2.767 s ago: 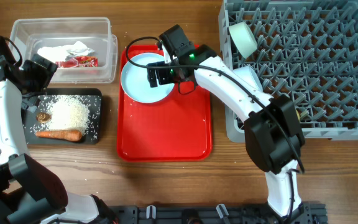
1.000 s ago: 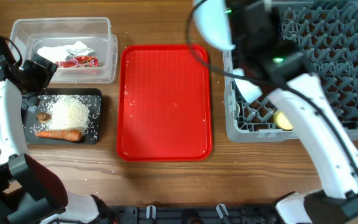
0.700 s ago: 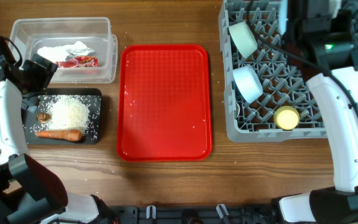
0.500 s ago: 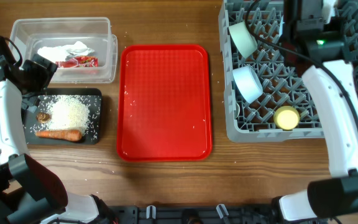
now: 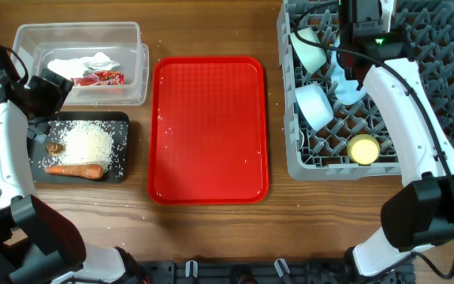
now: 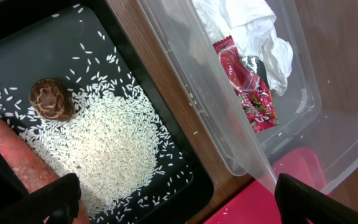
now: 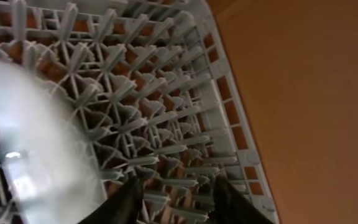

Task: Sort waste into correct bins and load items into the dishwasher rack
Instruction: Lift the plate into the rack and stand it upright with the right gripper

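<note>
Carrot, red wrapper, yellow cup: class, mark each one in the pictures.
Carrot (image 5: 75, 169): overhead view, middle of its length.
Red wrapper (image 6: 248, 90): left wrist view, its centre.
Yellow cup (image 5: 362, 149): overhead view, centre of its round face.

Red tray on wooden table

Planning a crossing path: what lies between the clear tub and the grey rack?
The flat red tray; the overhead view shows it.

No text, label, brand or number can be read; print is seen on the red wrapper, but too blurred
</note>
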You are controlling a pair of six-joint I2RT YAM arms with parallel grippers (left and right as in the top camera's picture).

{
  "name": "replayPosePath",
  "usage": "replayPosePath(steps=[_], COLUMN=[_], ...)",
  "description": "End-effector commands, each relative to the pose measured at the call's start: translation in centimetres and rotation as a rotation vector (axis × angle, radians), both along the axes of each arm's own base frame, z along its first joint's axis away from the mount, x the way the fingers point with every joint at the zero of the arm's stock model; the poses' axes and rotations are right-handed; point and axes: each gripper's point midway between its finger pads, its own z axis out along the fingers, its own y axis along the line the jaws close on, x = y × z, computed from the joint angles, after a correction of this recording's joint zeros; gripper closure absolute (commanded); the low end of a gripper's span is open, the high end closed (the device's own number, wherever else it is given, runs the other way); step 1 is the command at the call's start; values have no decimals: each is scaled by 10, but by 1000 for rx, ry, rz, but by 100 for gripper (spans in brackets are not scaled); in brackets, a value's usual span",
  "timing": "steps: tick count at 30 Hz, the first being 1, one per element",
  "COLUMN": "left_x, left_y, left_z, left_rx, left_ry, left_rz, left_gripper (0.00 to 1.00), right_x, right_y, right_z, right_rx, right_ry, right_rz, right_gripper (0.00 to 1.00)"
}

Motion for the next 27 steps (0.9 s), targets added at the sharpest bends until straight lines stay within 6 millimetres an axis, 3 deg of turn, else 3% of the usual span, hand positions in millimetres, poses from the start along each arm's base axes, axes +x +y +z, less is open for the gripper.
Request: replayPosePath(steps=[1, 4, 6, 9, 13, 18, 20, 23, 27], left_x=[-1, -1, -1, -1, -1, -1, -1, -1, -1], left_y=[3, 3, 3, 3, 3, 3, 3, 3, 3], left_z=[-2, -2, -2, -2, -2, -2, -2, -2, -2], left_rx=[4, 3, 4, 4, 4, 3, 3, 4, 4], left_ry=[8, 7, 8, 8, 8, 7, 7, 8, 8], left_rz=[13, 13, 13, 13, 13, 13, 13, 13, 13], left_gripper=[0, 0, 0, 0, 0, 0, 0, 0, 0], right_x=[4, -2, -10, -33, -80, -129, -140, -152, -147], right_y=[5, 7, 15, 26, 86, 130, 131, 129, 117], right_z=[-10, 0, 27, 82, 135, 179, 181, 159, 149], right_rx=[28, 46, 94, 193, 477, 754, 837, 929, 867], right_ry=[18, -18, -82, -214, -300, -407, -426, -354, -336], right_rz=[19, 5, 35, 117, 453, 645, 597, 475, 416], right_gripper=[53, 43, 35, 24, 4, 0, 0, 0, 0])
